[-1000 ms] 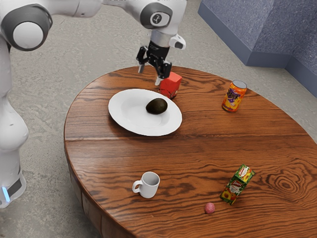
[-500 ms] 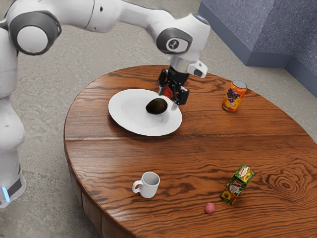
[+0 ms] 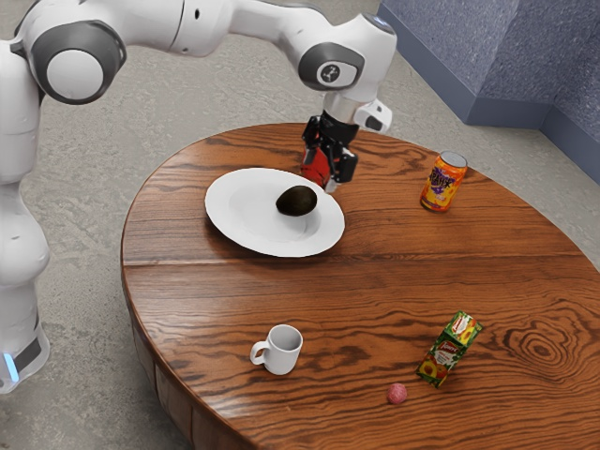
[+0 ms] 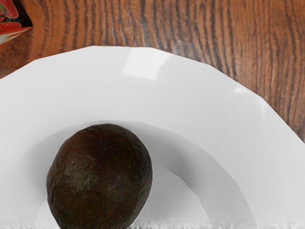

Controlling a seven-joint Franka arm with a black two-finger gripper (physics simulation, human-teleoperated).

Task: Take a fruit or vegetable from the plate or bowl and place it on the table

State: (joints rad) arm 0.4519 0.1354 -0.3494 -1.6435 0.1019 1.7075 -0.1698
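My gripper (image 3: 320, 175) stands open with nothing between its fingers, above the plate's far right rim and in front of the red box in the exterior view. A dark avocado (image 3: 297, 201) lies in the white plate (image 3: 236, 220), toward the gripper's side. In the wrist view the avocado (image 4: 100, 176) appears large near the lower edge, resting in the plate's (image 4: 190, 90) hollow. The fingers do not touch it.
Partly behind the gripper is a red box (image 3: 314, 167). An orange can (image 3: 442, 183) stands at the exterior view's right. Nearer are a white mug (image 3: 282, 351), a juice carton (image 3: 448, 350) and a small pink ball (image 3: 397, 393) on the wooden table (image 3: 375, 281).
Over the last second my hand has moved toward the exterior view's right and nearer the avocado, dipping and then rising slightly. The avocado and plate have stayed put.
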